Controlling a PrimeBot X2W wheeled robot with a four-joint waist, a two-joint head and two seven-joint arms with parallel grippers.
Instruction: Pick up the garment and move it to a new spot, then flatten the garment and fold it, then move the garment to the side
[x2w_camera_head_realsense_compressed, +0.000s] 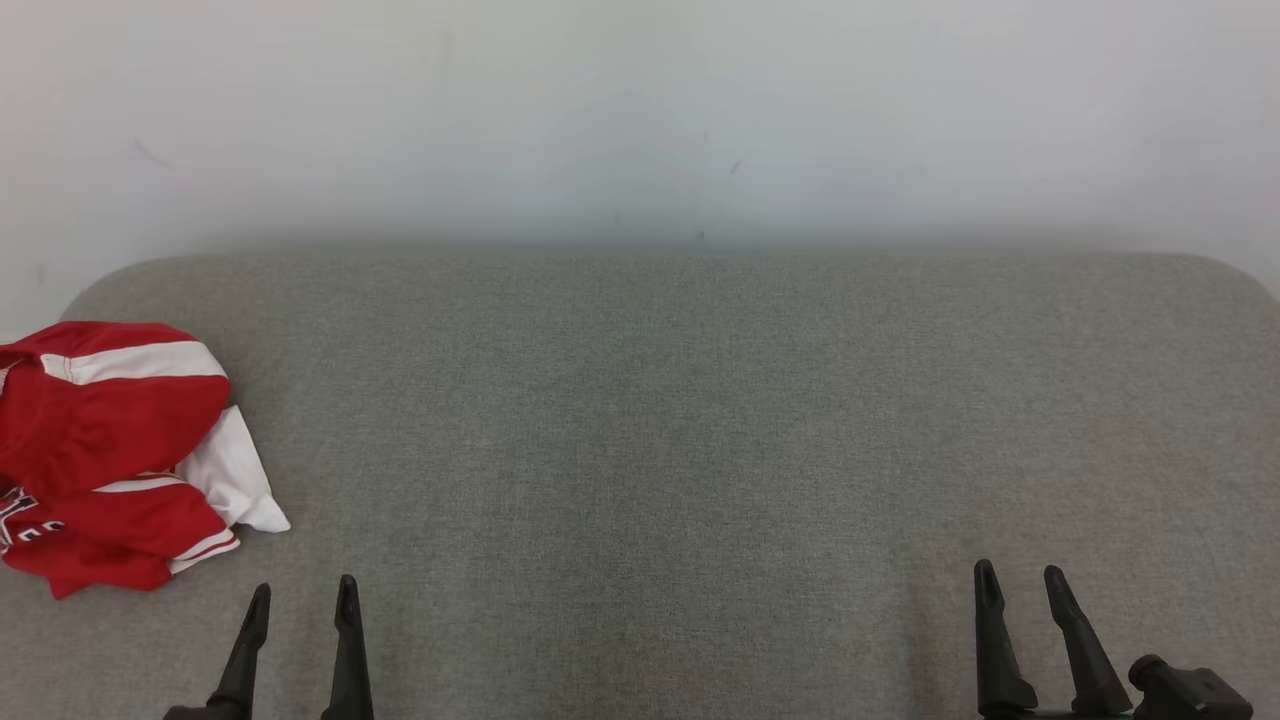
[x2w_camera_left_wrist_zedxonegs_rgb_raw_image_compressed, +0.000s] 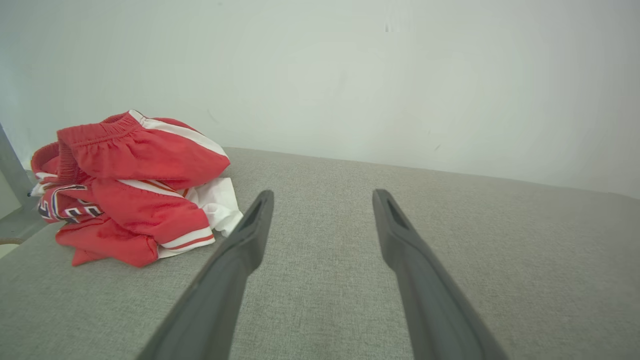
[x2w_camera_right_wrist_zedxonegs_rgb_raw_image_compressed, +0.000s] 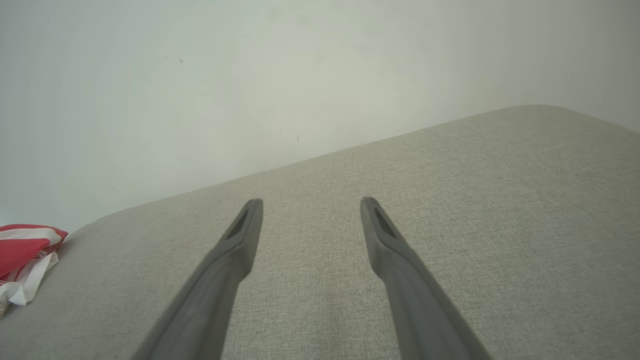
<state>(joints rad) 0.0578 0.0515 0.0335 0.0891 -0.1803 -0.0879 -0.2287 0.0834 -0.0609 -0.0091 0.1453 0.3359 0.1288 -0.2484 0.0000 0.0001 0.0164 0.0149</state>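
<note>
A crumpled red and white fabric garment, with a gathered elastic band along one edge and white stripes across the red cloth, lies in a loose heap at the far left side of the grey woven-fabric tabletop. A white part sticks out from under the red folds toward the middle of the tabletop, and some dark lettering shows on the lower left of the heap, too bunched to read. Behind the tabletop stands a plain pale wall. The left end effector sits at the near edge, just to the right of the garment and a little nearer than it, not touching it; its two long dark fingers are spread wide apart with nothing between them but bare grey cloth. The right end effector is at the near right, well apart from the garment, its fingers likewise parted and empty, pointing across the tabletop toward the wall. In the right wrist view the garment shows at the far left edge
</note>
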